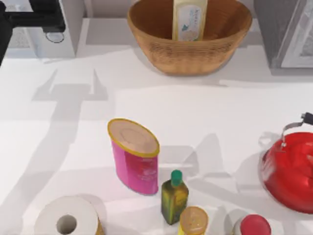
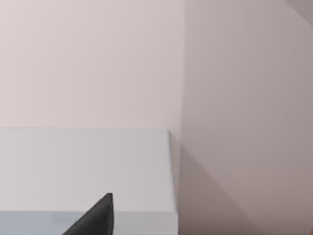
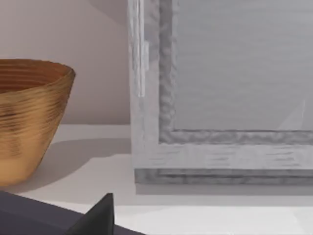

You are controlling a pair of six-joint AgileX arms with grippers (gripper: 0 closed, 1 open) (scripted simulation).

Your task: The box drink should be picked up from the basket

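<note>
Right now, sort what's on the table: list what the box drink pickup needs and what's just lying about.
For the job:
box drink, standing upright in the basket
basket, at the table's far edge

Lying about:
pink canister
green-capped bottle
orange-lidded jar
paper roll
red kettle
red-lidded item
</note>
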